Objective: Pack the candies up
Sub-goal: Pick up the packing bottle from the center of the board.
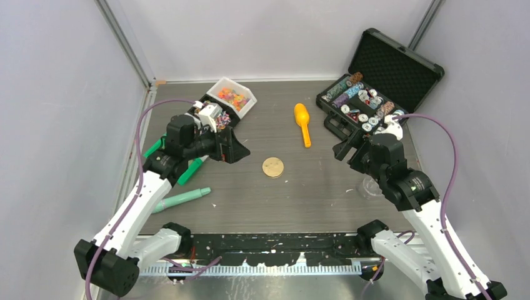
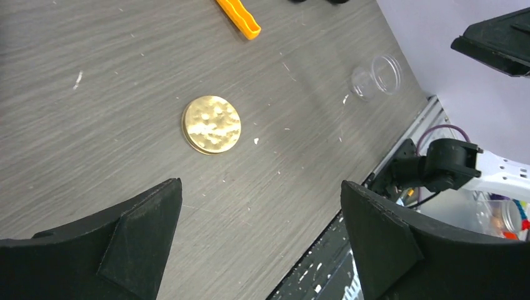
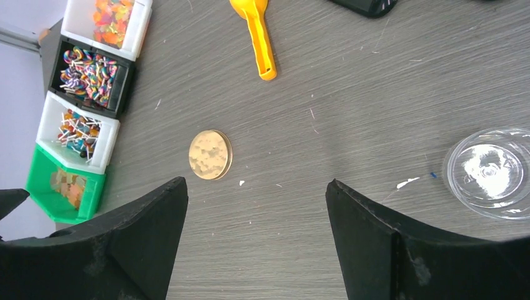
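Note:
The candies sit in small bins at the table's back left: bright orange-red-yellow ones (image 1: 232, 97) in a white bin (image 3: 112, 15), striped ones (image 3: 94, 69) in a black bin, more (image 3: 78, 128) in a second white bin, and golden-brown ones (image 3: 69, 187) in a green bin. My left gripper (image 1: 239, 152) is open and empty, just right of the bins, above bare table (image 2: 261, 194). My right gripper (image 1: 342, 150) is open and empty over the table (image 3: 256, 187). An orange scoop (image 1: 302, 122) lies at the back centre. A clear cup (image 1: 370, 186) lies beside my right arm.
A flat gold disc (image 1: 272, 167) lies mid-table between the grippers. An open black case (image 1: 400, 65) of poker chips stands at the back right. A green marker lies by my left arm. Grey walls close in on both sides.

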### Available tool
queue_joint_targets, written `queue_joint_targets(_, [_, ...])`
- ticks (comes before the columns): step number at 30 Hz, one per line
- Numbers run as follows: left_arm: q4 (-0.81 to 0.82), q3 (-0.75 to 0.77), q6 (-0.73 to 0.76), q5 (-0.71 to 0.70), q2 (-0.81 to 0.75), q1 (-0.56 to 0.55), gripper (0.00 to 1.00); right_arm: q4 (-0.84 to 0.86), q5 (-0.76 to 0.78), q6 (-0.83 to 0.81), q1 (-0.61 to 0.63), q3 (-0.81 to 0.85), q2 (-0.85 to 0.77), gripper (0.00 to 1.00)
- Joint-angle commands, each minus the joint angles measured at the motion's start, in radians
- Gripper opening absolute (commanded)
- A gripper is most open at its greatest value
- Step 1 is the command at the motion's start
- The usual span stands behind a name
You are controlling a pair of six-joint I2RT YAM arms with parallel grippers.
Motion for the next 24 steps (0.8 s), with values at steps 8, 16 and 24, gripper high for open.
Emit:
queue_joint_targets(8, [-0.102, 0.079, 0.083, -0.245, -0.042, -0.009, 1.0, -0.017, 0.103, 0.135, 0.003, -0.011, -0.006, 0.85])
queue_joint_targets(16, [-0.241, 0.096, 0.135, -0.565, -0.103, -0.036, 1.0, -0.186, 0.28, 0.311, 0.001, 0.014, 0.149, 0.78])
queue_joint_targets(24, [-0.25, 0.042, 0.165, -0.661, -0.139, -0.056, 1.0, -0.425, 0.44, 0.517, -0.001, 0.124, 0.45, 0.77])
